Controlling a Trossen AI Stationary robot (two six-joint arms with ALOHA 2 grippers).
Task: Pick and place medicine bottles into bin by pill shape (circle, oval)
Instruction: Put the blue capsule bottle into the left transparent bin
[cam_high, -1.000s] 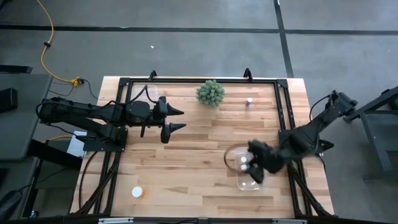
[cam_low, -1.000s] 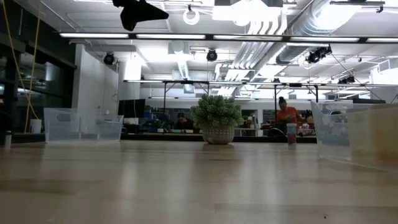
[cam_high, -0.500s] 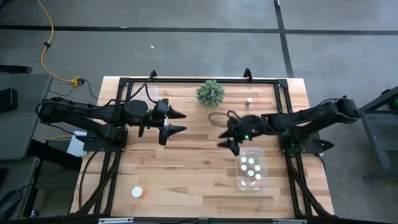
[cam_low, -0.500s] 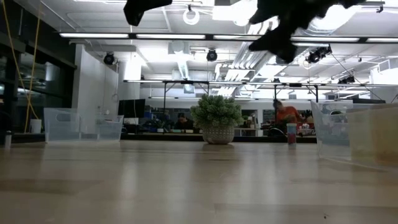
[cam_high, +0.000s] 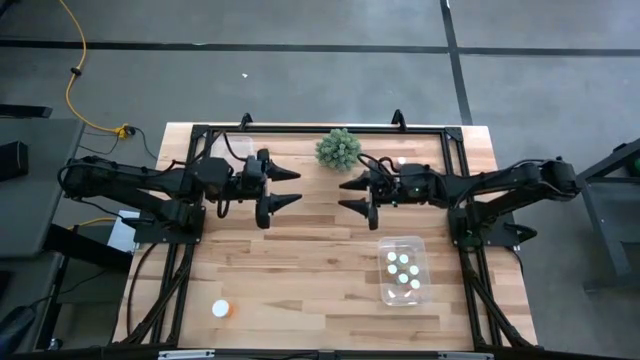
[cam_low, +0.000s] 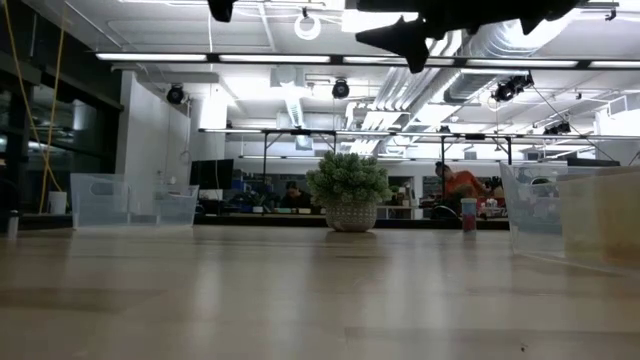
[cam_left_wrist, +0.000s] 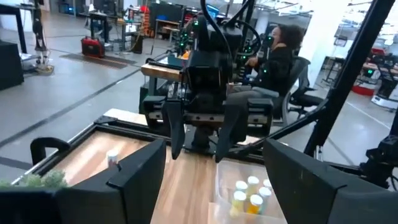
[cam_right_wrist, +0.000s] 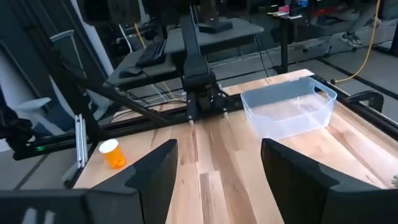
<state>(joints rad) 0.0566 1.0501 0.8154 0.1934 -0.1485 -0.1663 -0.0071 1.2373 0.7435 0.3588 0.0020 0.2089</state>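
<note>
The high view shows the left gripper (cam_high: 283, 189) and right gripper (cam_high: 352, 194), both spread open and empty, facing each other above mid-table. One bin (cam_high: 421, 272) holds several bottles; a loose bottle (cam_high: 221, 309) lies near the front left corner, another (cam_high: 401, 163) stands beside the plant (cam_high: 339, 149). The right wrist view shows the orange bottle (cam_right_wrist: 112, 154) and an empty bin (cam_right_wrist: 288, 106). Light, rigid and probably slick, it seems best pinched across its body.

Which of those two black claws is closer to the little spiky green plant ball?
The right gripper is nearer, just beside and slightly below the spiky green plant ball in the high view. The left gripper sits farther off on the plant's other side.
</note>
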